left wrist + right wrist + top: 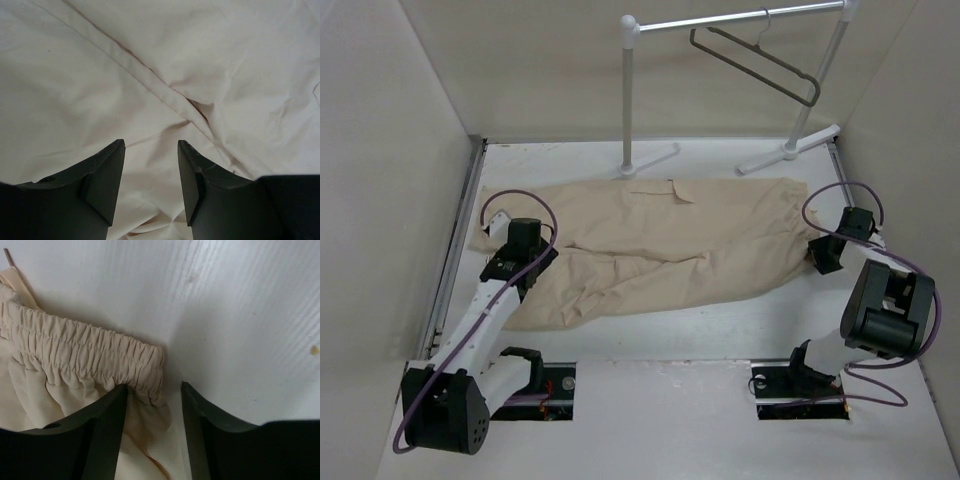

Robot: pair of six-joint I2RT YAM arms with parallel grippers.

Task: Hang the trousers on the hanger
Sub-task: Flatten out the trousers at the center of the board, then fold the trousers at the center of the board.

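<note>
A: Entry one, the trousers [660,250]. Where do they lie?

B: Flat on the table [720,325], spread crosswise and creased. The gathered waistband [90,347] forms their right end and the legs run to their left end. No part is lifted.

A: Entry two, the hanger [760,62].

B: Behind the trousers and above them, hooked on the white rail [740,20]. It hangs tilted and bare, well apart from the cloth.

A: Entry three, the pincers.

B: The left pincer [151,150] is over the leg end of the trousers. Its jaws are parted, folded cloth shows below through the gap, and nothing is pinched. The right pincer [155,390] is at the waistband corner nearest the arm bases. Its jaws are parted too, so it is released. The corner of the band lies in the gap by one finger, and bare table is under the other. Whether the band touches that finger, I cannot tell.

A: Which step is in hand?

B: By my judgement, the first one, taking hold of the garment. Both pincers are set at opposite ends of the trousers and neither is grasping. Hanging has not begun.

A: What does the next move call for?

B: Probably closing the right pincer squarely on the waistband corner, deep enough to catch the gathered cloth. The left pincer needs a firm pinch on a leg fold. Then the cloth has to be raised evenly from both ends.
</note>
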